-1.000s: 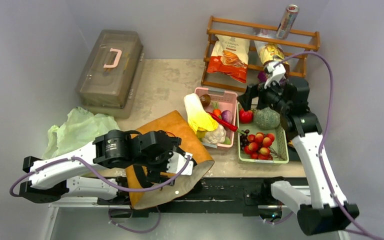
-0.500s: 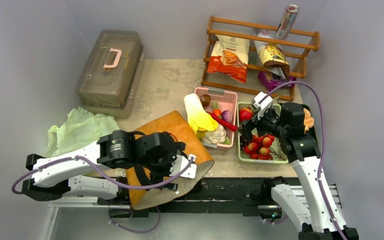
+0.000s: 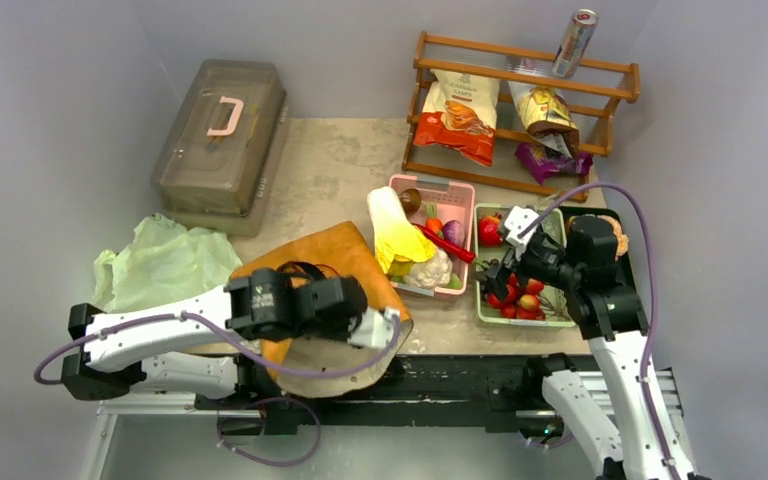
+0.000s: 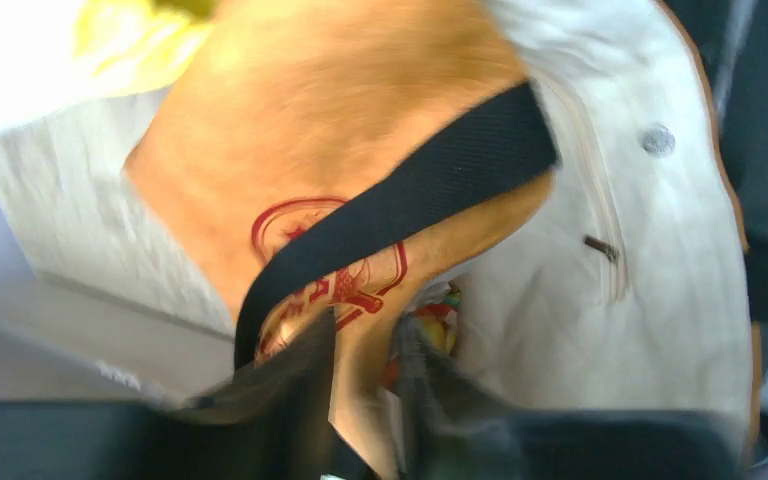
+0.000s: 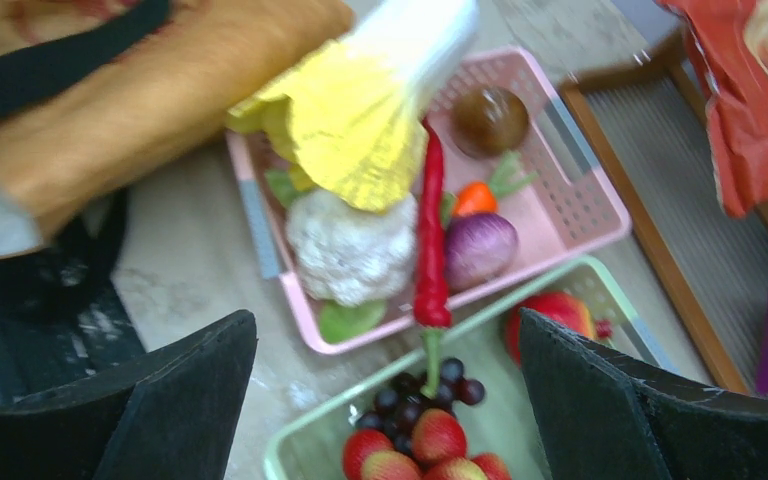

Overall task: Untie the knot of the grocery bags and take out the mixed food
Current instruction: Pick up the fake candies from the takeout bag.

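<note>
My left gripper (image 4: pixel 365 400) is shut on the folded rim of the mustard-brown tote (image 3: pixel 332 258), brown cloth with the red logo (image 4: pixel 335 285) pinched between its dark fingers (image 4: pixel 295 395). A black strap (image 4: pixel 410 200) crosses the tote's mouth, and colourful snack packets (image 4: pixel 438 322) show deep in the cream lining (image 4: pixel 580 300). The pale-green plastic bag (image 3: pixel 160 265) lies crumpled at the left; no knot shows on it. My right gripper (image 5: pixel 410 400) hangs open and empty over dark grapes (image 5: pixel 425 392) and red fruits (image 5: pixel 440 440) in the green tray (image 3: pixel 520 322).
A pink basket (image 3: pixel 430 183) holds cabbage (image 5: pixel 360 140), red chilli (image 5: pixel 430 250), purple onion (image 5: pixel 478 248), cauliflower (image 5: pixel 345 250), carrot and mushroom. The wooden rack (image 3: pixel 520 50) at the back carries chip bags, a can (image 3: pixel 575 30) and a purple packet (image 3: pixel 550 160). A grey lidded box (image 3: pixel 220 135) stands back left.
My left gripper has shut on the tote's rim and pulled it, showing more cream lining. My right gripper has drawn back from the rack to above the green tray, still open.
</note>
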Robot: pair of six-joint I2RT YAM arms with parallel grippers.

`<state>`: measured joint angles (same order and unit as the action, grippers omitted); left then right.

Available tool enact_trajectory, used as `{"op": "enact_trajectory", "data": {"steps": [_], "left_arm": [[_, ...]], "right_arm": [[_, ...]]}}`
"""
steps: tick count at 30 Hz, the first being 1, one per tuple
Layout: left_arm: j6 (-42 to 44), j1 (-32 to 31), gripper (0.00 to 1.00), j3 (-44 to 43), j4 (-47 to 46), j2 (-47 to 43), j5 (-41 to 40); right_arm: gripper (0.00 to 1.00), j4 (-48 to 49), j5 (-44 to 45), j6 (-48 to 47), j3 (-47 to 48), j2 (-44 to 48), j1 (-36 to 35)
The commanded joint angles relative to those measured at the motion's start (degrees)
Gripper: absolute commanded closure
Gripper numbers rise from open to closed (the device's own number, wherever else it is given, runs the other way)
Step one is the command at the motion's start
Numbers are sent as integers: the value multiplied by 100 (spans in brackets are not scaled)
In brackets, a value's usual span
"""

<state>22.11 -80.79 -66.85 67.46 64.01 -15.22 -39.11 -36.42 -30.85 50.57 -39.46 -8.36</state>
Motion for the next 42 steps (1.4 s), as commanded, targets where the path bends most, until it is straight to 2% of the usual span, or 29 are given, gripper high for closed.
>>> {"op": "enact_trajectory", "data": {"steps": [1,2,3,5,8,10,13,14,16,18,22,25,28,31,37,42], "left_arm": [[67,1377,93,-1271,134,-9,124],[55,1642,100,-1590,263,110,418],[-8,1824,100,-1834,305,226,527],[-148,2061,100,-2219,429,408,827],[-515,2339,100,-2463,262,441,1012],[-755,2672,100,-2505,107,408,1109],[-1048,2982,100,-2519,-43,416,1226],[-1129,3040,100,-2517,-56,432,1237],[-1295,3153,100,-2466,-79,441,1265],[-1404,3295,100,-2419,-155,405,1345],[-1602,3548,100,-2439,-170,384,1434],[-1750,3841,100,-2496,-146,321,1569],[-1937,4213,100,-2493,-162,154,1986],[-1984,4438,100,-2257,-421,-239,2695],[-1772,4535,100,-1923,-529,-815,3753],[-2151,4737,100,-1721,-569,-870,4070]], "right_arm": [[1,276,-1569,533,442,-95,-35],[1,157,-1862,699,636,-365,-64],[1,138,-2009,921,797,-631,-148],[1,331,-1537,1232,1036,-990,-774],[2,1312,-717,1533,994,-995,-1795],[8,1559,-305,1673,1119,-1221,-2574],[25,1803,307,1543,1308,-1669,-3726],[35,1936,472,1440,1314,-1813,-4038],[62,2382,896,1327,1254,-2072,-4637],[80,2876,1032,1264,1142,-2309,-4896],[91,3687,1067,671,860,-2737,-5607],[93,4330,989,252,552,-2949,-5940],[95,4828,967,166,266,-3234,-5982],[93,5575,1491,179,-10,-3570,-5982],[90,6101,2448,336,-155,-4141,-5984],[75,6023,2574,179,123,-4725,-6051]]}}
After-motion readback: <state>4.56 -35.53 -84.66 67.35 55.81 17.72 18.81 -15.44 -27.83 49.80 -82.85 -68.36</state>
